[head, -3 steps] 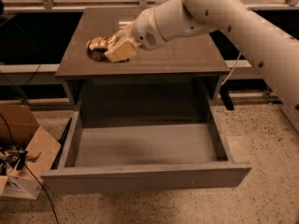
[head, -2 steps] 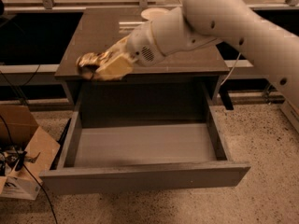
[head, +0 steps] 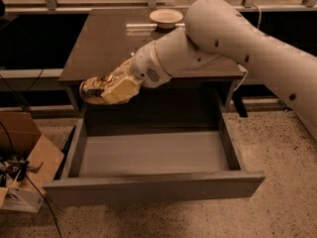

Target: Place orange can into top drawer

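Since one second ago the gripper (head: 110,89) has moved forward and down with the orange can (head: 90,89). Before, it was above the left part of the worktop (head: 109,38); now it is past the front edge of the worktop, at the left side.

At the far left an open cardboard box (head: 27,150) stands on the speckled floor (head: 277,152), and dark cables (head: 15,95) hang and lie around it. The box is just beside the left wall of the top drawer (head: 153,188).

Next comes the orange can. It is in the air, lying on its side, with one silver end turned to the left. It is over the left rear corner of the drawer and does not touch the drawer or the worktop. The gripper pinches the can from the right; its cream fingers (head: 121,89) are pressed against the can's side.

The top drawer is pulled out fully toward the camera. Its grey floor is in view, and its plain front panel is the nearest part.

Behind it is the dark worktop. Near its back edge, about in the middle, stands a round cream bowl (head: 166,16), well apart from the gripper.

The thick white arm (head: 247,43) comes in from the right edge and reaches across the worktop's right front corner to the gripper.
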`<state>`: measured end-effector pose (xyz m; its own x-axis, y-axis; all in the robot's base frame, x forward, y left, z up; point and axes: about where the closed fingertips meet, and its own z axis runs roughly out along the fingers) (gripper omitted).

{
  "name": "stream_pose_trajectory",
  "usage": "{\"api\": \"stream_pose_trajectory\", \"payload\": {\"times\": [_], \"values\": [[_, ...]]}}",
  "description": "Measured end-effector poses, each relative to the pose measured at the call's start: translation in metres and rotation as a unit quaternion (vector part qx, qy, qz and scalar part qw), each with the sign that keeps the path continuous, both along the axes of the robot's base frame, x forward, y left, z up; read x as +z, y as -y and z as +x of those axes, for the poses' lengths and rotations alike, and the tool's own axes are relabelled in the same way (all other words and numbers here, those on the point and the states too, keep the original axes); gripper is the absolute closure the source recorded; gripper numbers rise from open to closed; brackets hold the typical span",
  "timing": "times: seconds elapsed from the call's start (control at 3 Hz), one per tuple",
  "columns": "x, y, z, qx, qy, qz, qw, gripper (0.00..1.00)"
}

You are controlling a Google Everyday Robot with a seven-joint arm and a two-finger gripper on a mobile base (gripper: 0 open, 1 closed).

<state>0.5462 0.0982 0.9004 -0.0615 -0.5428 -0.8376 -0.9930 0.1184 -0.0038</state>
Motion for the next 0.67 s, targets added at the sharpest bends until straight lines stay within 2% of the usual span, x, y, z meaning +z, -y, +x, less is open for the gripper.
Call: {"api": "stream_pose_trajectory", "payload": {"times": [0.33, 0.67], "values": [[-0.015, -0.017, 0.009, 0.035, -0.007, -0.002, 0.9994, 1.0], [-0.059, -0.026, 0.024, 0.049, -0.019, 0.009, 0.9986, 1.0]]}}
